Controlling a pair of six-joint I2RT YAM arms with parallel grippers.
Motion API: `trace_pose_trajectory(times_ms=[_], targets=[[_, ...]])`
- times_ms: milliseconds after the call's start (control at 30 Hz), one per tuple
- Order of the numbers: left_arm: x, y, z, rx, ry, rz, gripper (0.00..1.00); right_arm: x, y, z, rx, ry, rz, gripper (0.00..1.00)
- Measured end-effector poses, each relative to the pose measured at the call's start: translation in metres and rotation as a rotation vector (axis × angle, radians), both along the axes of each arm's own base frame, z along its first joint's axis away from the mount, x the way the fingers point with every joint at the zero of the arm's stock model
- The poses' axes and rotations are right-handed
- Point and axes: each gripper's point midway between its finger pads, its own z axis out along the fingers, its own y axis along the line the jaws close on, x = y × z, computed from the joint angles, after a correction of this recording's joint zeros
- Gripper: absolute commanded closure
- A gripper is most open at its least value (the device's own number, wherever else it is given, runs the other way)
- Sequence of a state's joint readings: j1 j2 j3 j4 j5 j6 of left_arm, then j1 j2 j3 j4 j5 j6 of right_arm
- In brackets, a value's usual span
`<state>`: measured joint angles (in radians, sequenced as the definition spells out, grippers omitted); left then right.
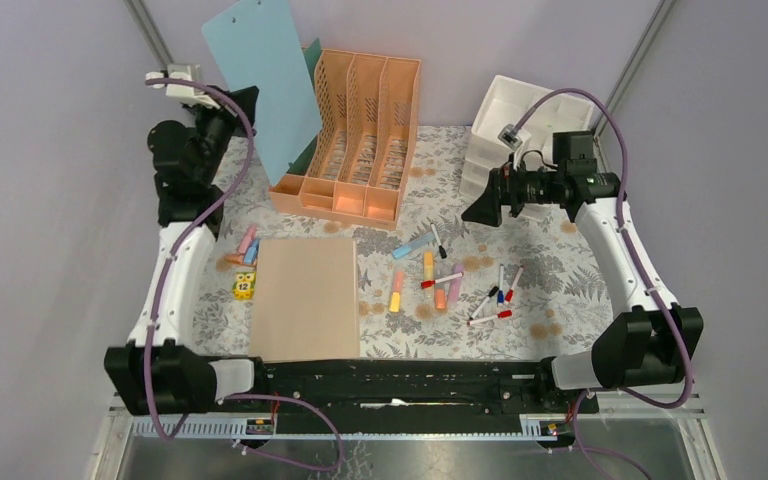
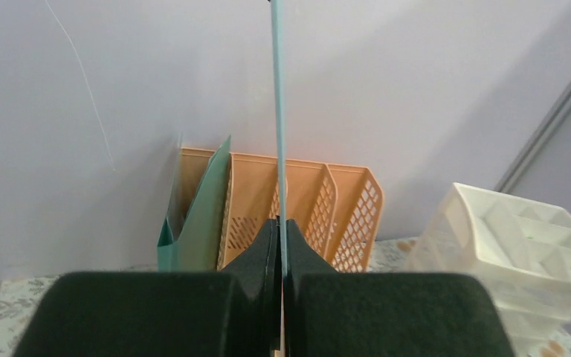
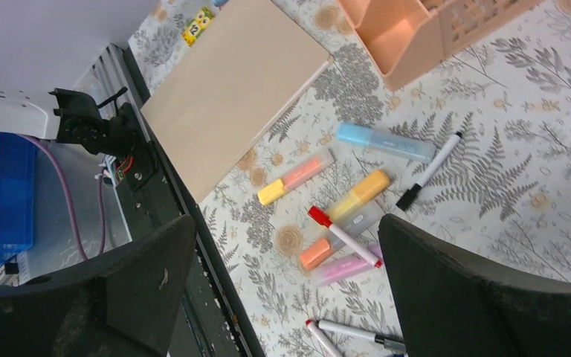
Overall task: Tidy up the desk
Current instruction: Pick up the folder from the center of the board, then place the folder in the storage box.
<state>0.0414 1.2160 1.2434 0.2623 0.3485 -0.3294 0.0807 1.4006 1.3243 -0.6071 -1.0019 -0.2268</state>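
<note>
Worktop (image 1: 520,270): fern-print cloth under everything; mostly untidy.
Tan board (image 1: 305,298): flat at near edge, unfiled.
Pens and highlighters (image 1: 440,280): scattered mid-cloth; a few more by a yellow cube (image 1: 245,287).
Right tool (image 1: 478,208): jaws wide apart, empty, above the pens.
Left tool (image 2: 280,230): clamped on blue clipboard (image 1: 260,80), tilted at peach rack (image 1: 355,140).
Green folder (image 2: 197,216): already racked.
Progress: early, I judge.

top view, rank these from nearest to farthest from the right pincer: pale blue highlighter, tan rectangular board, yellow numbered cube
From the right pincer:
1. pale blue highlighter, just to its near-left.
2. tan rectangular board, left of centre.
3. yellow numbered cube, past the board's left edge.
</note>
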Motion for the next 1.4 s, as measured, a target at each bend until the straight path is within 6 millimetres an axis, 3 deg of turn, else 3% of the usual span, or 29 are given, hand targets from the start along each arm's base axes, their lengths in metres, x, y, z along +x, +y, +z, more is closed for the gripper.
trace_pose_trajectory(times_ms=[133, 367, 600, 967, 1400], targets=[[0.035, -0.008, -0.018, 0.033, -0.013, 0.025, 1.0, -0.003, -0.014, -0.004, -0.011, 0.007, -0.036, 0.0], [0.088, -0.042, -0.079, 0.153, 0.035, 0.032, 1.0, -0.005, -0.03, 0.003, 0.005, -0.022, -0.086, 0.0], [0.122, -0.049, -0.094, 0.204, -0.006, 0.083, 1.0, -0.002, -0.038, -0.005, 0.013, -0.004, -0.119, 0.0], [0.155, -0.056, -0.121, 0.171, -0.054, 0.1, 1.0, 0.002, -0.044, -0.004, 0.027, -0.004, -0.135, 0.0], [0.174, -0.069, -0.162, 0.163, -0.036, 0.07, 0.96, 0.009, -0.053, -0.013, 0.032, 0.026, -0.162, 0.0]])
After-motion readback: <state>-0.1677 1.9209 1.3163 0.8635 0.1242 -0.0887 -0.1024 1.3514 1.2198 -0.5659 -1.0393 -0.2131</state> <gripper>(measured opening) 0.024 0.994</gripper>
